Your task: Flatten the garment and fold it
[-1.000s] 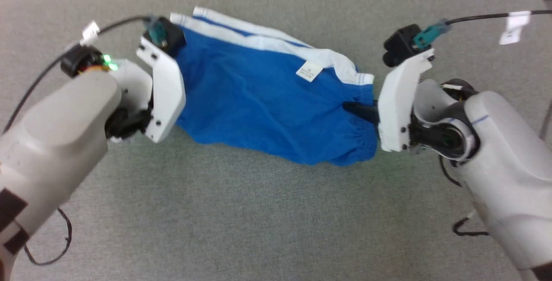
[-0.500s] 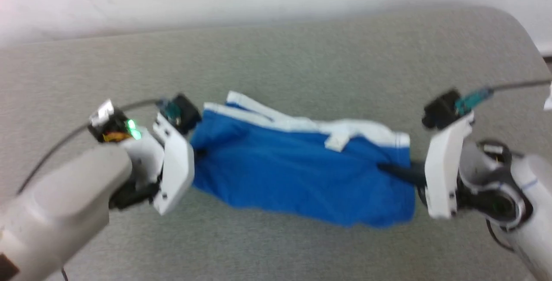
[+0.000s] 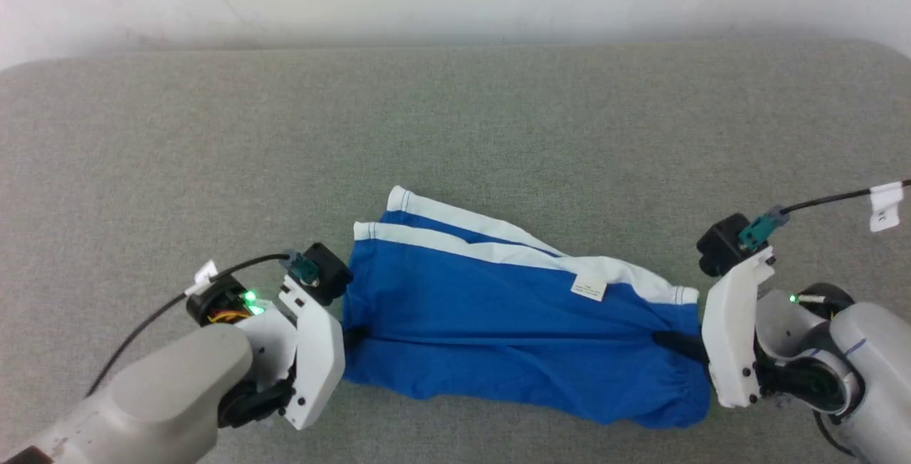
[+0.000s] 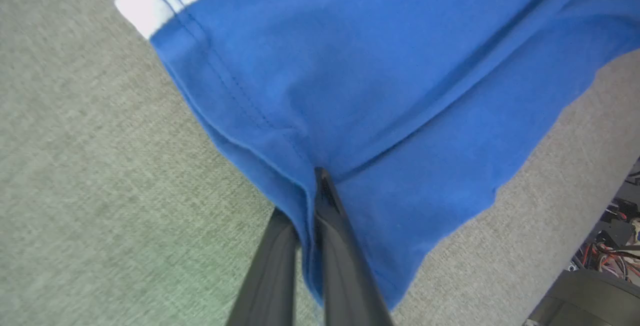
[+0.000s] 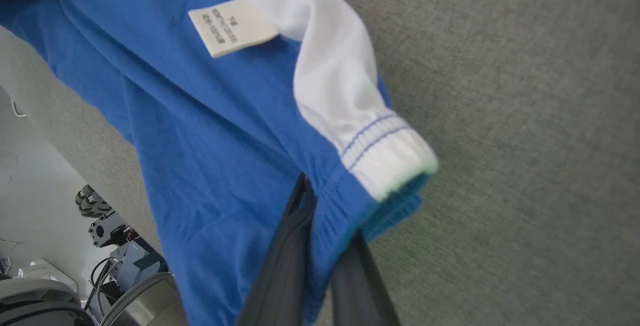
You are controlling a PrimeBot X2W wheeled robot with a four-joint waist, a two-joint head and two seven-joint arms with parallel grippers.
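Two grips: left hand (image 3: 354,336), right hand (image 3: 665,340) pinch garment (image 3: 484,322); grey surface (image 3: 498,129) beneath.

arms (image 3: 164,386) spread wide; left jaws, right jaws pinching garment (image 3: 498,322)

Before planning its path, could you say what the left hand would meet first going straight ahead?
The blue shorts its own fingers pinch; beyond them, probably the right hand, depth unclear.

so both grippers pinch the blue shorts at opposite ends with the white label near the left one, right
No: the head view shows the label nearer the right gripper, not the left gripper. Both do pinch the shorts at opposite ends.
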